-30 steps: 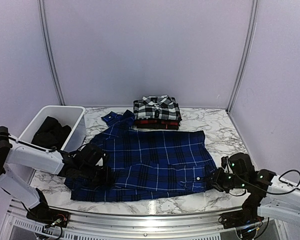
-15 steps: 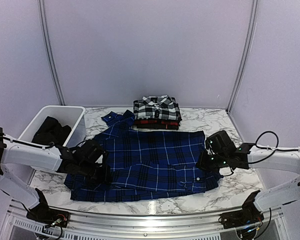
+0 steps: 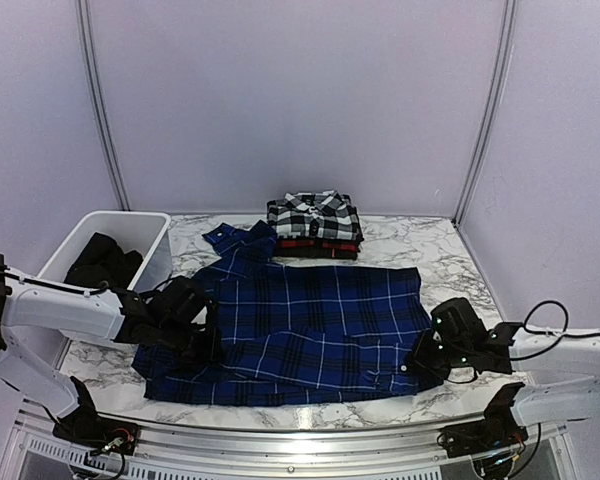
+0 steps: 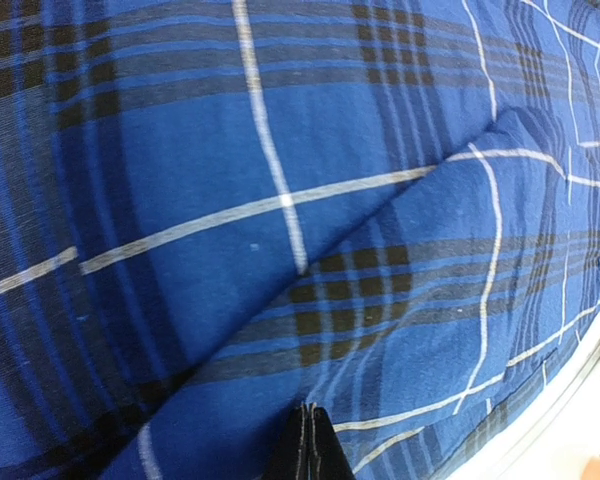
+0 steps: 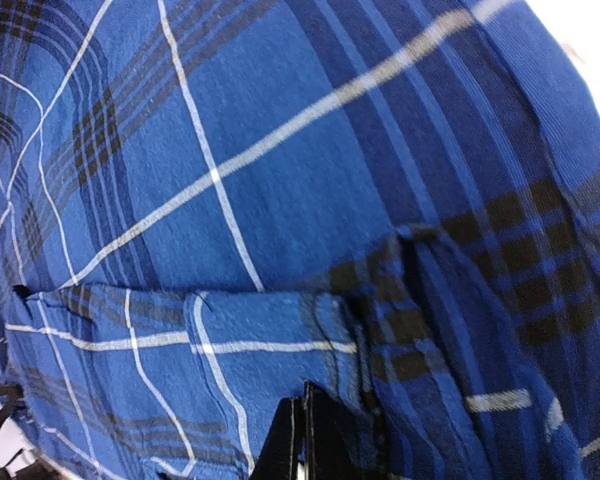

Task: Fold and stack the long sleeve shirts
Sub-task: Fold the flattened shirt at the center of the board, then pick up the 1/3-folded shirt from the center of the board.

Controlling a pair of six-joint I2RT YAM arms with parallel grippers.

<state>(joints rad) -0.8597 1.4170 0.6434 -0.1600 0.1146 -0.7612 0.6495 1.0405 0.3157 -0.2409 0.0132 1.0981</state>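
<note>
The royal blue plaid shirt (image 3: 310,320) lies spread flat across the middle of the marble table (image 3: 435,250), a sleeve cuff at the far left. My left gripper (image 3: 206,345) rests on its near left part; in the left wrist view it (image 4: 315,410) is shut, with a cloth ridge (image 4: 460,170) running away from its tips. My right gripper (image 3: 416,362) is at the shirt's near right edge; in the right wrist view it (image 5: 306,392) is shut where a folded flap (image 5: 380,330) bunches against it. The black-and-white check shirt (image 3: 314,214) sits folded on the red-and-black one (image 3: 315,244) at the back.
A white plastic tub (image 3: 80,245) with dark clothing (image 3: 102,266) inside stands at the back left, close to the left arm. A metal rail (image 3: 280,430) runs along the table's near edge. Pale walls close in the back and both sides.
My right gripper swung in over the shirt's right side, shut, then drew back toward the near right edge. The shirt's right edge shifted slightly. The left gripper barely moved.
</note>
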